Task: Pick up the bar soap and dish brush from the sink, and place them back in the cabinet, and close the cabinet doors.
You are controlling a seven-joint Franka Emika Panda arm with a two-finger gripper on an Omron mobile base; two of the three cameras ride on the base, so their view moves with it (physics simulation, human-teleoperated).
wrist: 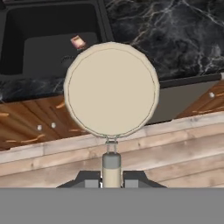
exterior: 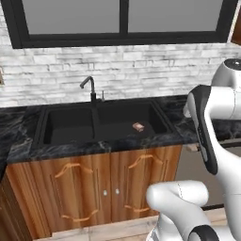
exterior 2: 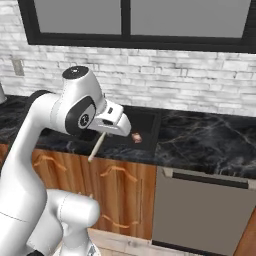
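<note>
My gripper [wrist: 111, 180] is shut on the dish brush [wrist: 111, 89]. Its round cream head faces the hand camera, and its pale handle runs down between the finger tips. In the right base view the brush [exterior 2: 95, 148] slants down from the gripper [exterior 2: 103, 133], in the air in front of the counter edge. The bar soap [exterior: 138, 126] [exterior 2: 136, 137] [wrist: 78, 42], a small pinkish-orange block, lies on the floor of the right basin of the black sink [exterior: 70, 124] [exterior 2: 149, 120] [wrist: 43, 48]. A reddish-brown sliver [exterior: 236, 28] shows at the top right corner; I cannot tell if it is the cabinet.
A black curved faucet [exterior: 89, 87] stands behind the sink under a dark-framed window [exterior: 123, 19]. Dark marbled counter [exterior 2: 205, 135] runs to the right. Below are wooden lower cabinets [exterior: 94, 183] and a grey dishwasher front [exterior 2: 200, 210]. My arm [exterior: 212, 127] rises at the right.
</note>
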